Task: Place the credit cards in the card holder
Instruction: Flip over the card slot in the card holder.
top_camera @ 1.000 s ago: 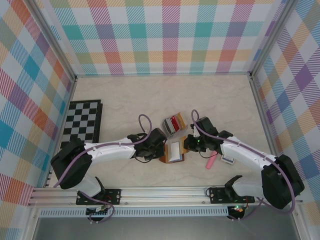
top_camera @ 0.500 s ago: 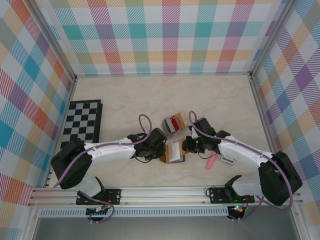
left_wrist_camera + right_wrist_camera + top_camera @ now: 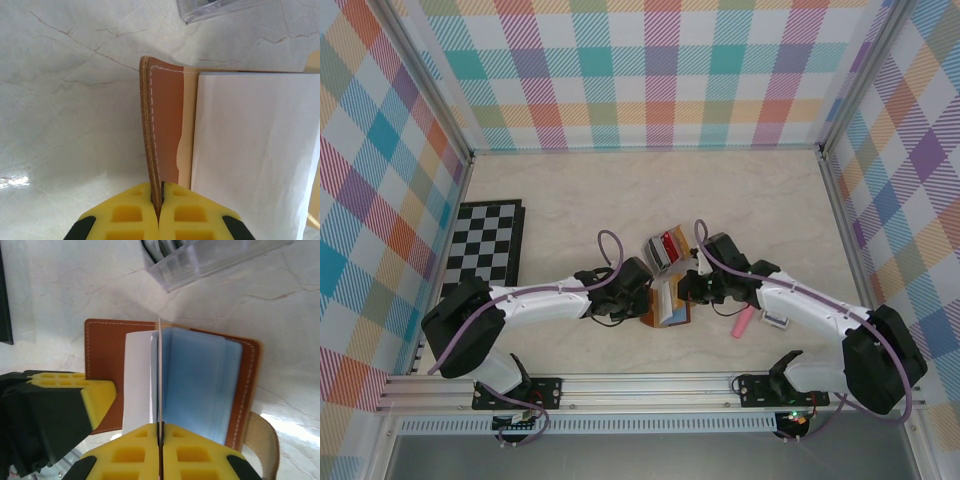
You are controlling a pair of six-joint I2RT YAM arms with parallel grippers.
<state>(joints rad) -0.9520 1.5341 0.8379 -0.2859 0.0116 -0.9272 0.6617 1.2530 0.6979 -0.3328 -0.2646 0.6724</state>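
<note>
Pinched tight between the yellow pads of the left gripper: the stitched brown cover of the card holder, standing on edge. Just right of that grip, a white flat sheet lying across the holder's inside. Farther ahead, past the cover's end, a corner of the clear plastic rack on the marbled table.

Clamped between the pads of the right gripper: one of the credit cards, thin, seen edge-on, upright over the open holder. Right of the card, pale blue slots; left of it, the white sheet, then the other arm's yellow pad on the cover. Near right, the snap tab. Beyond, the rack with upright cards inside.

From above, a pink object just beside the right arm and a chessboard well off past the left arm.
</note>
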